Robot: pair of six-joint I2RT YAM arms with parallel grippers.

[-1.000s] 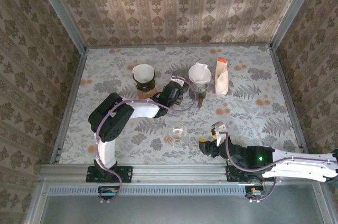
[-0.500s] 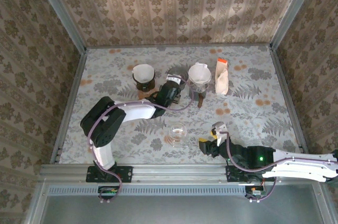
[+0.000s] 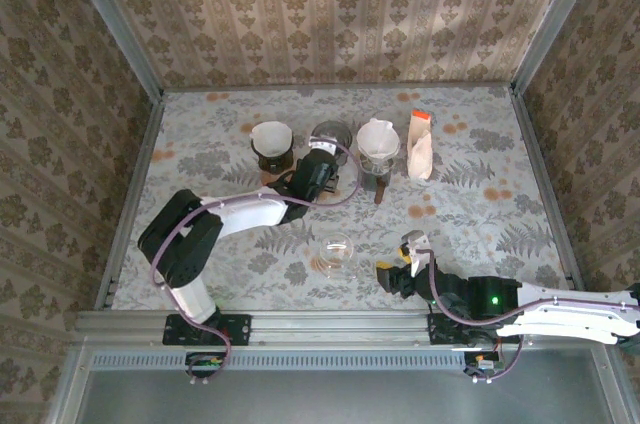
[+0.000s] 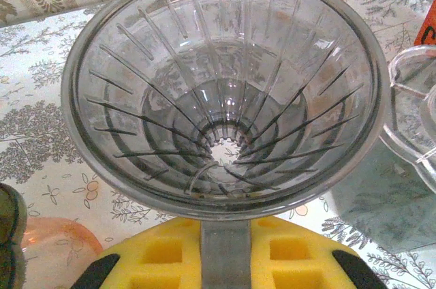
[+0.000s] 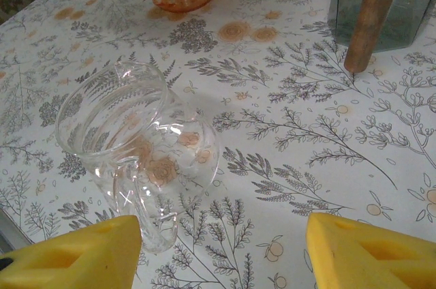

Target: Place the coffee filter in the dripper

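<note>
The dripper [image 4: 225,91] is a grey see-through ribbed cone; in the top view the dripper [image 3: 330,134] sits at the table's far middle. My left gripper [image 4: 226,258] is shut on its flat handle, yellow pads pressed on both sides; from above the left gripper [image 3: 318,160] is just in front of the cone. A white cone that looks like the coffee filter [image 3: 270,136] rests on an orange glass vessel [image 3: 272,158] to the left. My right gripper [image 5: 219,255] is open near the front edge, beside a clear glass carafe [image 5: 129,142].
A second pale cone [image 3: 378,140] stands on a grey glass stand with a wooden handle [image 5: 366,22], right of the dripper. A coffee bag [image 3: 420,148] stands further right. The carafe [image 3: 337,252] sits front centre. Walls close off the table's sides and back.
My left arm has swung its elbow left and carried the dripper a little leftward and back, away from the pale cone on the stand. The right arm has not moved.
</note>
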